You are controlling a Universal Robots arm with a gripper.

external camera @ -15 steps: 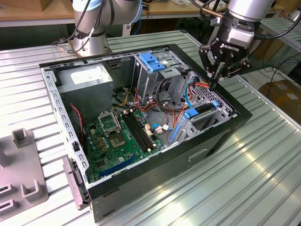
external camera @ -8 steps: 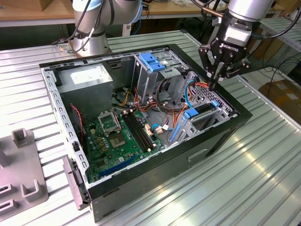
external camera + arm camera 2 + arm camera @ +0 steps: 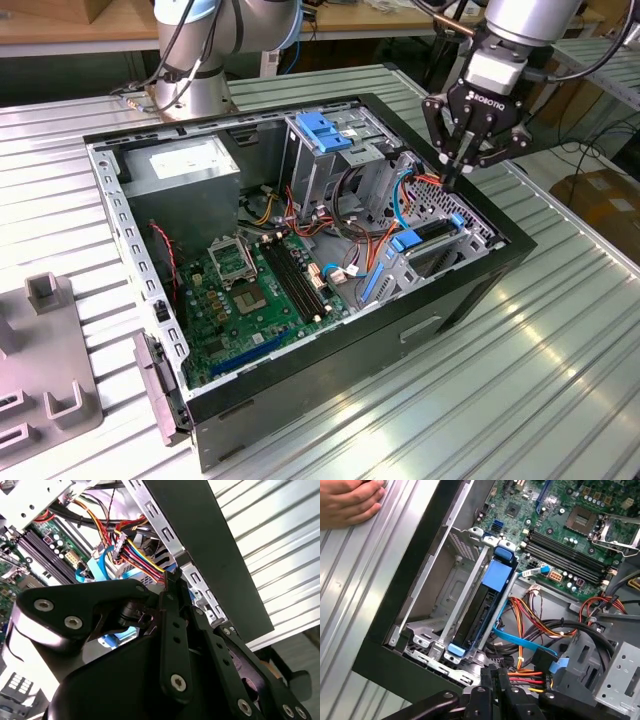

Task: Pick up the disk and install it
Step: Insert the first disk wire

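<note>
Ribbed silver metal tabletop [image 3: 560, 360] carries an open black computer case [image 3: 420, 320]. Near the case's front wall, the disk [image 3: 487, 605], dark with glossy blue plastic rails, sits slotted in its perforated steel bay. Above it hangs the black gripper [image 3: 455, 180], fingertips closed on a cable. A hand [image 3: 347, 502] rests on the tabletop beside the case.

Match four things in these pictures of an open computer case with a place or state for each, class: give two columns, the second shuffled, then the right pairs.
Things:
1. the disk
2. the gripper
3. the hand
4. the blue latch

Places or states:
A. rests flat on the ribbed table beside the case
B. sits on top of the metal drive cage
C. hangs above the case's corner, fingers closed on a cable
D. stands in a bay of the case, framed by its blue carrier rail

Pairs: 1-D, 2-C, 3-A, 4-B
</note>
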